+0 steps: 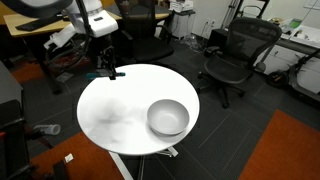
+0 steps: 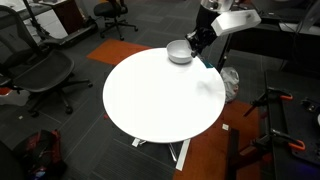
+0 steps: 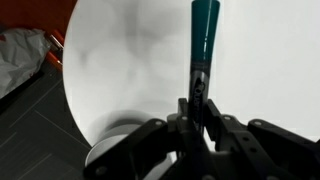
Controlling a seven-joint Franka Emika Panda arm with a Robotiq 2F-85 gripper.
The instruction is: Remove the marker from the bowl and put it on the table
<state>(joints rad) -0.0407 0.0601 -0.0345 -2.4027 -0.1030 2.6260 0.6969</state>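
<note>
My gripper [image 3: 197, 108] is shut on the teal-blue marker [image 3: 203, 35], which sticks out ahead of the fingers over the white table [image 3: 130, 60]. In both exterior views the gripper [image 1: 107, 70] [image 2: 200, 47] hangs well above the table's edge, with the marker [image 1: 117, 73] held near the top. The silver-grey bowl [image 1: 167, 117] [image 2: 178, 51] stands on the round white table [image 1: 115, 110] [image 2: 160, 95], apart from the gripper, and looks empty.
Black office chairs [image 1: 235, 55] [image 2: 40, 70] stand around the table. Wooden desks [image 1: 40, 25] are behind the arm. An orange floor patch [image 1: 280, 150] lies beside the table. A tripod stand [image 2: 275, 110] is close to the table edge.
</note>
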